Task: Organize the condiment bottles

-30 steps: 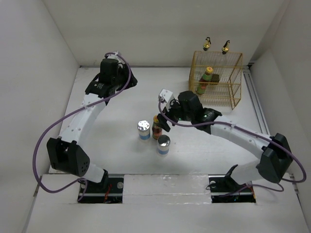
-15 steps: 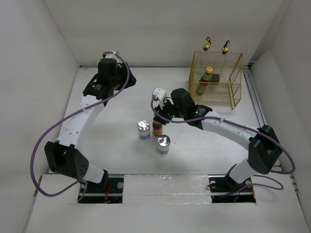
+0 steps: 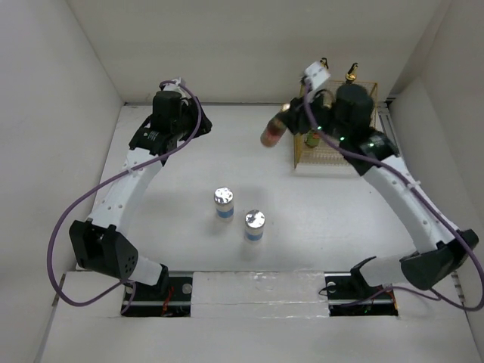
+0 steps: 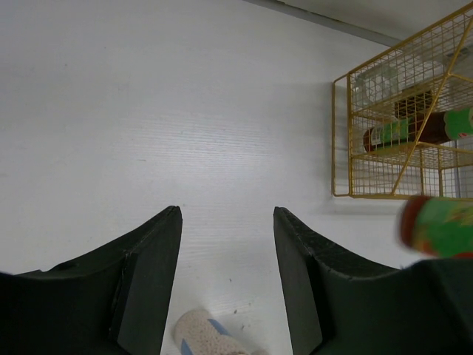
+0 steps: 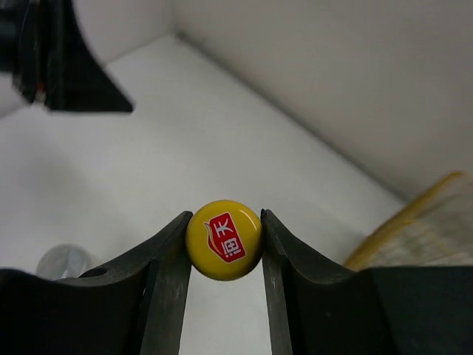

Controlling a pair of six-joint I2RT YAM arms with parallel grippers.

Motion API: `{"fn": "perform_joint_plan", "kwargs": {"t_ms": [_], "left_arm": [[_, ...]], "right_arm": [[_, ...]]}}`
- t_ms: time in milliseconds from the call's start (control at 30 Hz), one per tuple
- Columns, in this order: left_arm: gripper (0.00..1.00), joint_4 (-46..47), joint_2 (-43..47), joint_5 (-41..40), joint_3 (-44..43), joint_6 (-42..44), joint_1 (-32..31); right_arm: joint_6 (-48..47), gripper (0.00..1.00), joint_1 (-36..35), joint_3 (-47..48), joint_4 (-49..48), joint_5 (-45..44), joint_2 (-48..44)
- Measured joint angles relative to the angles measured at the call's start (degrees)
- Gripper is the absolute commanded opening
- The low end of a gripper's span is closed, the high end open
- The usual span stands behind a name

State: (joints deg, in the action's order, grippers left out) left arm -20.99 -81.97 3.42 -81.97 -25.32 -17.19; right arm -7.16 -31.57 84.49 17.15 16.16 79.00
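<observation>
Across the white table, walled on three sides, the right arm stretches out toward 1 o'clock, where the yellow wire rack stands near the back wall. Its claw is clenched on the yellow cap of a red-brown sauce bottle, which is held aloft and tilted just off the rack's left face, at about 12 o'clock. A twin sauce bottle already sits inside the rack, with clear glass beside it and a gold pourer top showing above the rim.

I judge the job now is to bring the carried bottle upright and ease it in beside its twin without clipping the wire edge. I cannot tell from here which face is open. The left claw hangs released and empty at 10 o'clock, well apart, so that side offers free passage. A white silver-lidded jar and a second jar stand near the centre, toward 6 o'clock, well clear of the carrying path.
</observation>
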Motion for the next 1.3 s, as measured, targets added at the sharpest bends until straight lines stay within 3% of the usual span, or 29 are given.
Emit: {"fn": "perform_joint_plan", "kwargs": {"t_ms": [267, 600, 800, 1300], "left_arm": [[0.49, -0.04, -0.48, 0.44, -0.17, 0.00, 0.00], [0.49, -0.04, -1.90, 1.05, -2.08, 0.02, 0.00], [0.49, -0.13, -2.08, 1.29, -2.08, 0.02, 0.00], [0.49, -0.28, -2.71, 1.53, -2.08, 0.04, 0.00]], "right_arm": [[0.11, 0.02, 19.04, 13.68, 1.01, -1.36, -3.19], [0.59, 0.00, 39.17, 17.59, 3.98, 0.11, 8.41], [1.16, 0.00, 42.80, 17.79, 4.11, 1.07, 14.49], [1.64, 0.01, 42.75, 23.47, 3.74, 2.43, 20.70]]}}
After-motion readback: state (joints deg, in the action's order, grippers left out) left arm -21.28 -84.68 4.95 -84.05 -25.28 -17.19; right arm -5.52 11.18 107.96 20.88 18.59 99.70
